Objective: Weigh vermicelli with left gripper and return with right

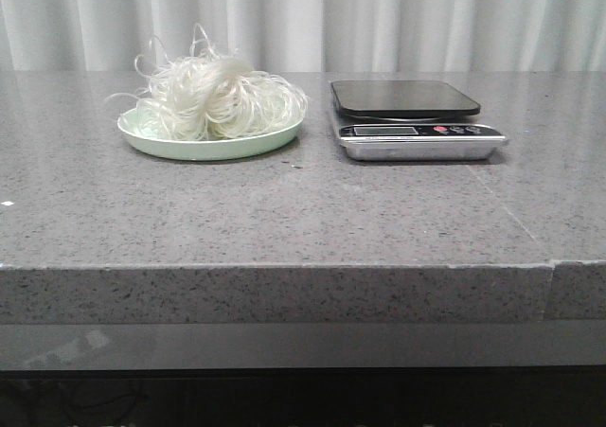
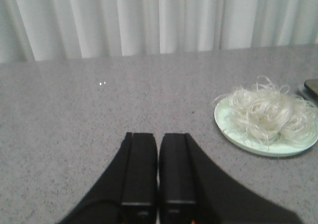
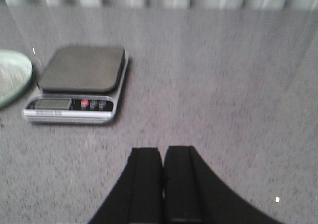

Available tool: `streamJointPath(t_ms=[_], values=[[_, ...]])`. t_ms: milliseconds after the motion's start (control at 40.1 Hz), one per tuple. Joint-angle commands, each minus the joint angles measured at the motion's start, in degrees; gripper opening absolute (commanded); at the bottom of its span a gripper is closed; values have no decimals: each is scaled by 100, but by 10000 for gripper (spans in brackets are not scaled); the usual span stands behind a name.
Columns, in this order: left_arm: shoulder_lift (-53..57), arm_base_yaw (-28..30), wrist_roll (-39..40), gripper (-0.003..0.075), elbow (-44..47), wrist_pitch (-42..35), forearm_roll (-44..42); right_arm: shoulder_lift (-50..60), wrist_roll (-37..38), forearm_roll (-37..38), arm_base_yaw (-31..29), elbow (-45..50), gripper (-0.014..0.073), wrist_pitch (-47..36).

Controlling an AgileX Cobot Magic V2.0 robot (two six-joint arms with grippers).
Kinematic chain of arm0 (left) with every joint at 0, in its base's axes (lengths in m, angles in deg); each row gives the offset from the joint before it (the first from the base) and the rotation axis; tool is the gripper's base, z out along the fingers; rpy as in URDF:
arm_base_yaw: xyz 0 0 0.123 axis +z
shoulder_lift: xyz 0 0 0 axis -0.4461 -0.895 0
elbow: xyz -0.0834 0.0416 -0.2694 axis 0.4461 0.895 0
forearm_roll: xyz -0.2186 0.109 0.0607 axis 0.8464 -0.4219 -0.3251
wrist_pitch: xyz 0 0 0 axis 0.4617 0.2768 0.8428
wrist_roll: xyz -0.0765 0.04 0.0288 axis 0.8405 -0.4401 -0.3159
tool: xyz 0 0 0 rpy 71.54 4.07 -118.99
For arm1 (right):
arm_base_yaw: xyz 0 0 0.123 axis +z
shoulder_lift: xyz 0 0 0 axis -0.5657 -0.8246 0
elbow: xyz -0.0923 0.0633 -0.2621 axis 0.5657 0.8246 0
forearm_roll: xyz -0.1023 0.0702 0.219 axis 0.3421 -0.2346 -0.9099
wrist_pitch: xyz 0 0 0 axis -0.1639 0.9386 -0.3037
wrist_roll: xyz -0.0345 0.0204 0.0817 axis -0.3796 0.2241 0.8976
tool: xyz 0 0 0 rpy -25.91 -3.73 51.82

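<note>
**A:** ok so starting closest to the robot, what's going on? From the front view I only see the front edge of the grey speckled counter, with a seam or step in that edge over on the right. No arms in that shot at all.

**B:** yeah, both claws only show up in their own wrist cams. The left gripper is hovering over bare counter with its two chunky black fingers pressed together, basically just a hairline between them, nothing in there. The right gripper is the same deal, fingers closed up on nothing, plain stone under it and off to its sides.

**A:** and the noodles?

**B:** further back. The vermicelli is a fluffy white wad sitting on the pale green plate, left of centre in the front view, covering nearly the whole plate, with a few stray strands curling out past the rim.

**A:** the scale?

**B:** kitchen scale just beside the plate on its right, small gap between them, not touching. Dark platform is bare; silver front strip with display and buttons faces the robot.

**A:** room to move?

**B:** wide open strip of counter in front of both items. Behind them is more counter, then a white curtain.
</note>
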Motion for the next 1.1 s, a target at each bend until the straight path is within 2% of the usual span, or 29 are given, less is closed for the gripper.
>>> streamJointPath(t_ms=[0,324,574,648,723,798,873,923,1072], values=[[-237,11,45,155,-176,-180,45,-297,-4,13,-35,-147,164,-239],[-460,11,45,155,-176,32,45,-846,-4,13,-35,-21,164,-215],[-460,11,45,158,-176,44,45,-839,-4,13,-35,-21,176,-261],[-460,11,45,185,-176,44,45,-839,-4,13,-35,-21,244,-250],[-460,11,45,263,-176,44,45,-839,-9,13,-35,-21,356,-250],[-460,11,45,384,-176,44,45,-839,-9,13,-35,-21,480,-250],[-460,11,45,475,-176,44,89,-839,-9,13,-35,-21,545,-255],[-486,11,45,488,-176,29,152,-839,-9,13,-35,-21,554,-255],[-783,-126,-49,461,-176,-181,459,-839,-9,13,-35,-21,554,-279]])
